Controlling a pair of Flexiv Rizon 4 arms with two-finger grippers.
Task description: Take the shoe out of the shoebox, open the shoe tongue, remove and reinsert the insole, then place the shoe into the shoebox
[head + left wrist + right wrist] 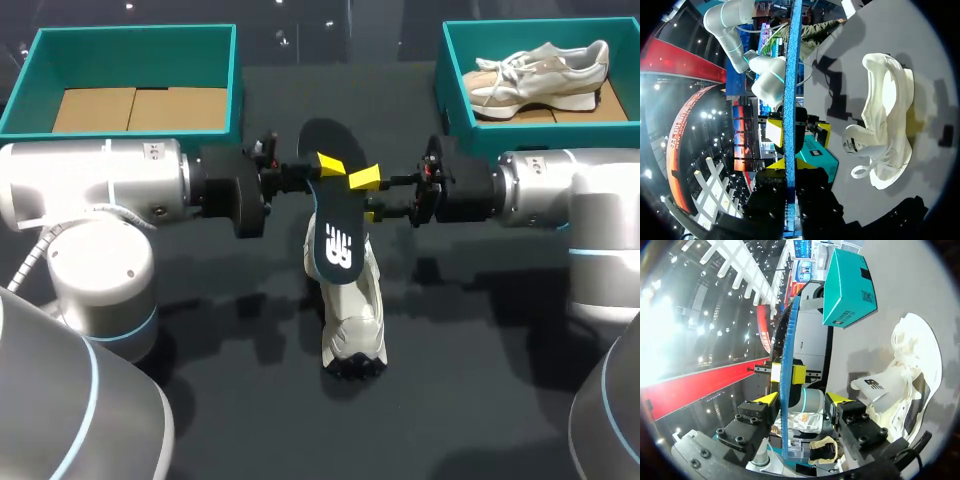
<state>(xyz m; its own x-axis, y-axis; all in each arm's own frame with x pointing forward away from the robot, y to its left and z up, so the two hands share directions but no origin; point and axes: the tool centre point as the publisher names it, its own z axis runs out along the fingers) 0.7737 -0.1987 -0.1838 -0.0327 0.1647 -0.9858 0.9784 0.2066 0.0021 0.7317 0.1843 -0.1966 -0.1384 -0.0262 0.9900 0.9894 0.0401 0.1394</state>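
You have the dark insole (338,240) lifted in the air between your two arms, above the middle of the tabletop (480,380). Your left gripper (328,165) comes in from the left and pinches the insole near its far end, with both yellow tips pressed on it from two sides. In the left wrist view the insole is seen on its edge, as a thin blue strip running straight out between those tips. Your right gripper (368,196) comes in from the right and is spread. The insole passes between its fingers, near one finger and clearly apart from the other one, as the right wrist view shows. The white shoe (355,320) lies on the tabletop just under the near end of the insole, outside both boxes, and its tongue (875,387) is pulled out of the opening. The left shoebox (235,80) stands at the far left corner and shows only its cardboard bottom. The right shoebox (440,80) stands at the far right corner, with a second shoe (540,70) lying inside it.
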